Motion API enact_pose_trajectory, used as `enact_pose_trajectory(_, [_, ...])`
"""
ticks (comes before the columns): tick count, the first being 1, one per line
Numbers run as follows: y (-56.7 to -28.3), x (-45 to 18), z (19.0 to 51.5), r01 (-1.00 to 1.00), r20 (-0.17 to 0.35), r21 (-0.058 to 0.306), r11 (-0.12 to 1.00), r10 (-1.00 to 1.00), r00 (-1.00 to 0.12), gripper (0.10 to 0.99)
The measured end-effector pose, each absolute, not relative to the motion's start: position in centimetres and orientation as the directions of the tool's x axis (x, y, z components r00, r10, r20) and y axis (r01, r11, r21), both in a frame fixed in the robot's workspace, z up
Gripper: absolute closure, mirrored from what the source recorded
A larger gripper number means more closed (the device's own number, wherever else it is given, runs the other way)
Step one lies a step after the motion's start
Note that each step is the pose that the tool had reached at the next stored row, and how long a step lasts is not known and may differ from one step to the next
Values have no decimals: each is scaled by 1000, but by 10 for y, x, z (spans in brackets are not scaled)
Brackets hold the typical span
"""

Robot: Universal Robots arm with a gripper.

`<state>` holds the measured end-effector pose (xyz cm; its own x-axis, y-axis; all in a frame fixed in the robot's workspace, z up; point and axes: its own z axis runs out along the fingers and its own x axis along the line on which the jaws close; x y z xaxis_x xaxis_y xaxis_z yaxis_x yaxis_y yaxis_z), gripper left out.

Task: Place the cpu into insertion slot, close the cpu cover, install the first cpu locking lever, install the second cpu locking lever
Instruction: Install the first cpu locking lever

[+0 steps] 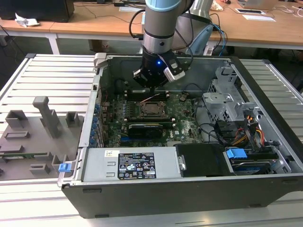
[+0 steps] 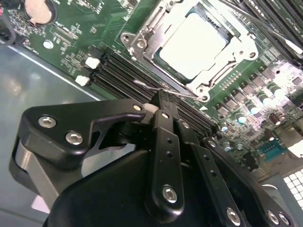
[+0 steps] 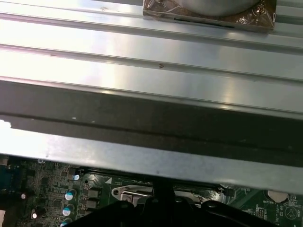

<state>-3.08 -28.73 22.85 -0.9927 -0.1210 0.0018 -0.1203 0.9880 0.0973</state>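
Note:
The cpu (image 2: pixel 194 45), silvery-grey, lies flat in the insertion slot (image 1: pixel 152 109) on the green motherboard. The cpu cover (image 2: pixel 154 47), a thin metal frame, is down over its edges. One thin wire locking lever (image 2: pixel 147 86) runs along the far side of the socket, and in the exterior view it stands up slanted (image 1: pixel 152 98). My gripper (image 2: pixel 161 101) hangs inside the case just behind the socket (image 1: pixel 152 87). Its black fingers are shut together with the tips right at the lever. Whether they pinch the wire I cannot tell.
Black memory slots (image 2: pixel 123 75) run beside the socket. A long black card (image 1: pixel 147 128) lies in front of it, with the power supply (image 1: pixel 128 165) nearer still. A metal drive cage (image 1: pixel 227 99) and cables are at the exterior view's right. Grey fixtures (image 1: pixel 38 123) stand on the ribbed table.

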Motion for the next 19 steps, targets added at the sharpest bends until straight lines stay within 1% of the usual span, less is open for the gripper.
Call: enact_pose_trajectory(19, [-286, -15, 213, -120, 2, 94, 988, -121, -993, 980])
